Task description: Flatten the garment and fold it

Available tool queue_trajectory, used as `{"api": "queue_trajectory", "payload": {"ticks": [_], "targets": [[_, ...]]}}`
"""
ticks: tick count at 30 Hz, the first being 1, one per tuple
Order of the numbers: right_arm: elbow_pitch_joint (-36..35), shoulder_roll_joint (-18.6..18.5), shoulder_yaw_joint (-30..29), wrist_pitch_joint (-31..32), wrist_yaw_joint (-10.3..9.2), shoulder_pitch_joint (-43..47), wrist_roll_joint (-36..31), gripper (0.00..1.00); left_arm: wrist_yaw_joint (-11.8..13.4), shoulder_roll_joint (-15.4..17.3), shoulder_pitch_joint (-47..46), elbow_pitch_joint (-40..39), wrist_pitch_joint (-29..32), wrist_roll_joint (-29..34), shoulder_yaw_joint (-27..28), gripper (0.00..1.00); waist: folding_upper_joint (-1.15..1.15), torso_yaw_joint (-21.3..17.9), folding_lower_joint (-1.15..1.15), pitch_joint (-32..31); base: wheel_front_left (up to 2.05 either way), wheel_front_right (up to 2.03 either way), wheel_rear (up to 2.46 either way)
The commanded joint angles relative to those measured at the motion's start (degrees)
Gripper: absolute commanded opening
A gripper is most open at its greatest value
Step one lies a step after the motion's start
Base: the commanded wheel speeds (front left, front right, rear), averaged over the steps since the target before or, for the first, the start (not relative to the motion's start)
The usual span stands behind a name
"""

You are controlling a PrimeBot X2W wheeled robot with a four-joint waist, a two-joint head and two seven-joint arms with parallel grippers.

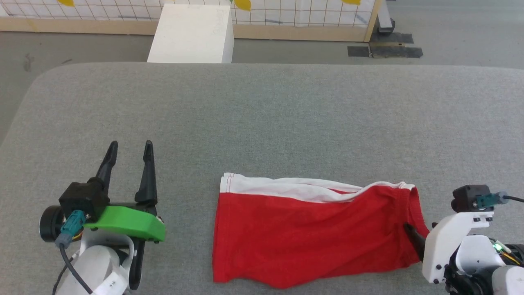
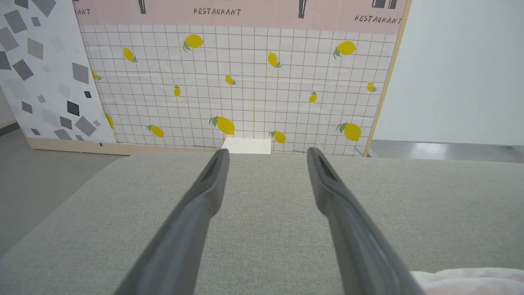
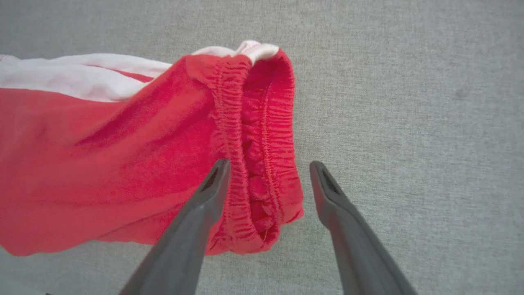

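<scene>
Head view: the left gripper [image 1: 130, 144] hovers over the grey table [image 1: 262, 114] at the lower left, well apart from the shorts. Its two dark fingers are spread and hold nothing, and the left wrist view shows bare grey cloth between them. The red shorts [image 1: 303, 233] lie folded flat near the table's front edge, right of centre. A white stripe runs along their far side, and the gathered waistband [image 3: 262, 135] is at the right end. The right gripper [image 3: 269, 164] is at that waistband with its fingers spread. One finger lies over the red fabric, the other over the table, gripping nothing.
</scene>
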Motion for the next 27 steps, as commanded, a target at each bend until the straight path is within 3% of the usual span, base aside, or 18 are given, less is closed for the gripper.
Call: {"api": "queue_trajectory", "payload": {"ticks": [1,13,14,15,16,21,27], "targets": [[0.88,0.29,0.03,0.39,-0.09,-1.19,-1.01,1.00,-0.28,-0.80,-0.65,-0.68,-0.43,1.62,0.75,1.00,0.00,0.06,0.00,0.67,0.00,0.00,0.00],[10.99,0.24,2.80,3.78,-0.09,-7.00,-3.14,0.98,-6.58,-7.62,1.36,-4.58,-0.51,11.11,8.24,1.00,0.00,0.83,0.00,3.35,0.00,0.00,0.00],[11.48,0.13,3.02,3.87,-0.09,-7.34,-2.79,0.36,-7.15,-7.99,1.33,-4.55,-0.51,11.63,8.83,1.00,0.00,0.74,0.00,3.45,0.00,0.00,0.00],[11.78,0.00,3.21,3.84,-0.09,-7.59,-2.53,0.15,-7.57,-8.32,1.33,-4.52,-0.51,11.98,9.34,1.00,0.00,0.65,0.00,3.48,0.00,0.00,0.00],[12.04,-0.27,3.47,3.88,-0.09,-7.85,-2.14,0.00,-8.03,-8.73,1.39,-4.48,-0.51,12.43,9.91,1.00,0.00,0.50,0.00,3.44,0.00,0.00,0.00],[12.08,-2.97,2.56,4.22,-0.09,-8.90,-0.21,0.00,-9.86,-10.14,1.79,-4.37,-0.52,14.08,12.29,1.00,0.00,-0.16,0.00,3.19,0.00,0.00,0.00],[13.61,-9.18,-3.25,5.66,-0.09,-10.57,-0.09,0.00,-12.05,-11.23,1.96,-3.78,-0.52,15.93,14.09,1.00,0.00,-0.42,0.00,3.25,0.00,0.00,0.00]]}}
